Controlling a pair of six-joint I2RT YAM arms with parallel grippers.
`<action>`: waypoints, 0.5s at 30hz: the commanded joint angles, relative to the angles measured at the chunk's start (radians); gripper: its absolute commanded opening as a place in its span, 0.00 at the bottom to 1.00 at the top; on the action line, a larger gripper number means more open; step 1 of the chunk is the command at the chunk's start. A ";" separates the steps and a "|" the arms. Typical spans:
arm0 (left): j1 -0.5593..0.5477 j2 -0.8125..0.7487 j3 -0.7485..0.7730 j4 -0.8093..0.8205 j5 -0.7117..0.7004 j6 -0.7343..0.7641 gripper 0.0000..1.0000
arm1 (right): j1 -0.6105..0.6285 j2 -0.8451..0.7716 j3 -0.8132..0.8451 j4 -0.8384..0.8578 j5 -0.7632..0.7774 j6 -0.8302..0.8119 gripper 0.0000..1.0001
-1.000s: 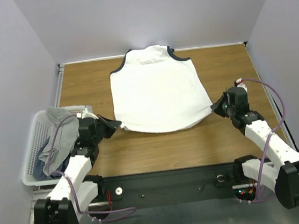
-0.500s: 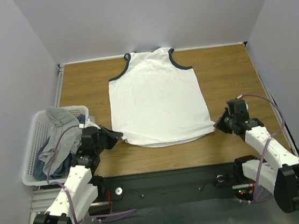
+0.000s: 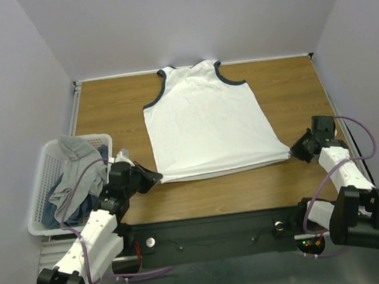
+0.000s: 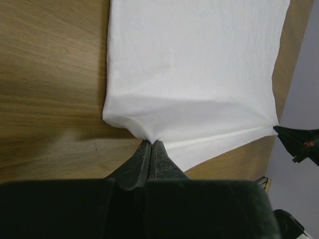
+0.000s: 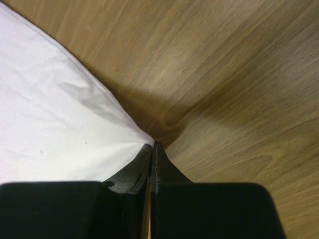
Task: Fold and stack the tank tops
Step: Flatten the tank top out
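A white tank top (image 3: 205, 126) with navy-edged neck and armholes lies spread flat on the wooden table (image 3: 104, 110), neck toward the far wall, no print showing. My left gripper (image 3: 158, 178) is shut on its near left hem corner, as the left wrist view (image 4: 151, 142) shows. My right gripper (image 3: 291, 154) is shut on the near right hem corner, also seen in the right wrist view (image 5: 152, 145). The hem is stretched straight between them. Grey and dark blue tank tops (image 3: 76, 168) lie heaped in the basket.
A white plastic lattice basket (image 3: 41, 193) stands at the table's left edge, beside my left arm. The table's near edge and the black arm mount (image 3: 213, 232) lie just below the hem. Walls close the far, left and right sides.
Both grippers pulled the hem toward the near edge and spread it wider. The shirt was already spread out and shifted slightly toward the near edge, and the right gripper moved outward to the right.
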 commanded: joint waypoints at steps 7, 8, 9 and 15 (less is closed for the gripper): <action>-0.177 0.006 -0.046 0.006 -0.053 -0.067 0.00 | -0.011 -0.125 -0.017 -0.019 -0.067 0.009 0.09; -0.188 0.006 -0.054 0.007 -0.058 -0.071 0.00 | -0.011 -0.127 -0.017 -0.030 -0.071 0.016 0.09; -0.198 0.007 -0.060 0.007 -0.064 -0.074 0.00 | -0.011 -0.128 -0.017 -0.033 -0.076 0.022 0.13; -0.209 0.024 -0.071 0.009 -0.066 -0.076 0.02 | -0.011 -0.165 0.020 -0.084 -0.079 0.010 0.50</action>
